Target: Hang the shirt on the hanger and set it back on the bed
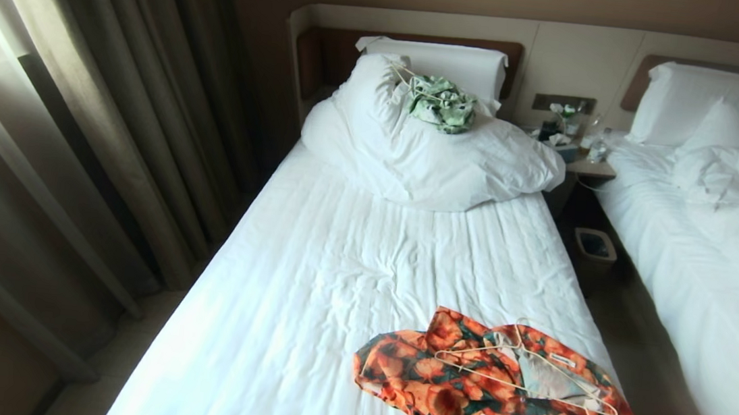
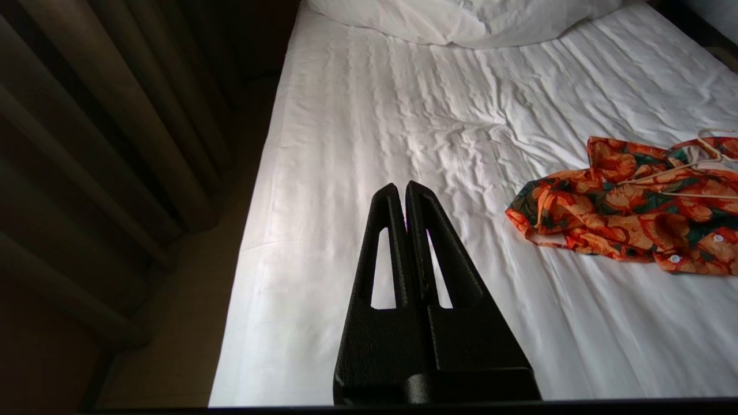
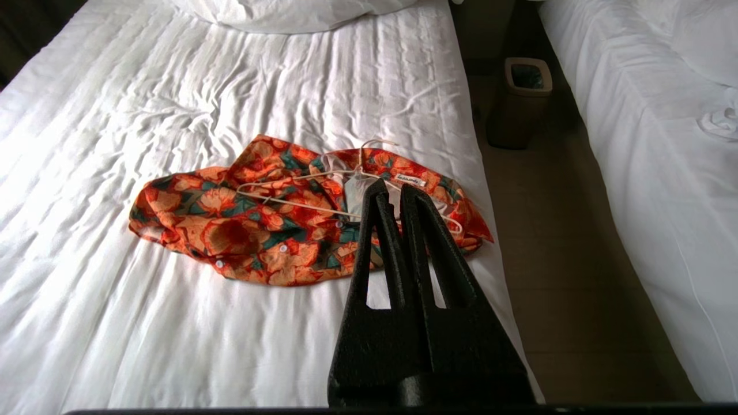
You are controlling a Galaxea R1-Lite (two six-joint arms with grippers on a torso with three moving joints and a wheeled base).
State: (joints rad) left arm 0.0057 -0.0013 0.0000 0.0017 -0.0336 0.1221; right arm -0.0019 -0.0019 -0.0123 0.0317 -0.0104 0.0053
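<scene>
The orange-flowered shirt [image 1: 460, 392] lies crumpled near the foot of the bed [image 1: 335, 285], towards its right edge. A thin pale hanger [image 1: 523, 371] rests on top of it, hook towards the pillows. In the left wrist view my left gripper [image 2: 402, 187] is shut and empty above bare sheet, with the shirt [image 2: 628, 213] off to one side. In the right wrist view my right gripper [image 3: 393, 187] is shut and empty, held above the shirt [image 3: 253, 230] and the hanger [image 3: 300, 202], touching neither. Neither arm shows in the head view.
A bunched white duvet [image 1: 429, 152] with a pale green patterned garment [image 1: 442, 105] lies at the headboard. Curtains [image 1: 79, 125] hang on the left. A second bed [image 1: 714, 220], a nightstand [image 1: 578, 156] and a waste bin [image 1: 595, 246] stand on the right.
</scene>
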